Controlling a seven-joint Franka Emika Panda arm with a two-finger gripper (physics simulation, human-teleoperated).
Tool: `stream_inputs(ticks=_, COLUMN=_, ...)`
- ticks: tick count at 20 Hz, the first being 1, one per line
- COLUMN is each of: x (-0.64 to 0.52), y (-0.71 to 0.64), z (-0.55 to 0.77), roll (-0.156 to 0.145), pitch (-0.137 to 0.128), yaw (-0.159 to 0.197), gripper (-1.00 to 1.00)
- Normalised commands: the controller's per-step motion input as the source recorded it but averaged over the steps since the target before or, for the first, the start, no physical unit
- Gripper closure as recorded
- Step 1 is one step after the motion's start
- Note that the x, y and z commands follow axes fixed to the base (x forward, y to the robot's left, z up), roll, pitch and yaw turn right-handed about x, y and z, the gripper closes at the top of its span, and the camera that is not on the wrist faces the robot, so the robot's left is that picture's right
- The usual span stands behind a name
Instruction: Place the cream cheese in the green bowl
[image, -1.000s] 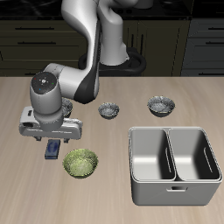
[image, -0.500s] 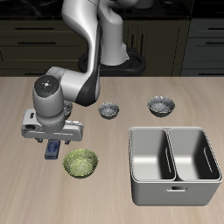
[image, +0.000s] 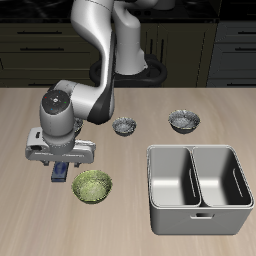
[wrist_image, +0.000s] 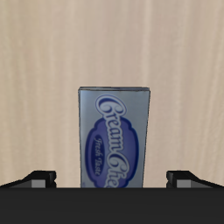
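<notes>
The cream cheese (image: 60, 173) is a small dark blue box lying flat on the table, just behind the green bowl (image: 92, 186) and beside its rim. My gripper (image: 61, 160) hangs directly over the box, low above it, and hides only its far end in the exterior view. In the wrist view the cream cheese (wrist_image: 114, 136) fills the middle. It lies between my two fingertips (wrist_image: 39, 179), which stand apart on either side of it and do not touch it. The gripper (wrist_image: 109, 179) is open and holds nothing.
A steel double tray (image: 198, 213) stands near the table's front edge, to the right of the green bowl. Three small grey metallic bowls (image: 123, 126) (image: 184, 121) sit farther back. The robot's arm reaches down from the back of the table over the cream cheese.
The gripper has moved down and slightly forward over the cream cheese, now covering more of it. The box and bowls have not moved.
</notes>
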Motion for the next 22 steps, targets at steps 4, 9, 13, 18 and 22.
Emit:
stream_inputs(ticks=4, x=-0.04, y=0.11, z=-0.17, roll=0.057, pitch=0.008, yaw=-0.008, gripper=1.00)
stream_inputs(ticks=9, x=0.00, y=-0.01, z=0.10, roll=0.000, pitch=-0.018, yaw=-0.027, gripper=1.00)
stream_inputs(ticks=13, x=0.01, y=-0.05, z=0.19, roll=-0.003, pitch=-0.029, yaw=0.000, gripper=1.00)
stream_inputs(ticks=18, x=0.04, y=0.01, z=0.26, roll=-0.009, pitch=-0.033, yaw=-0.002, gripper=1.00)
stream_inputs(ticks=22, x=0.01, y=0.08, z=0.37, roll=-0.002, pitch=-0.050, yaw=0.015, gripper=1.00)
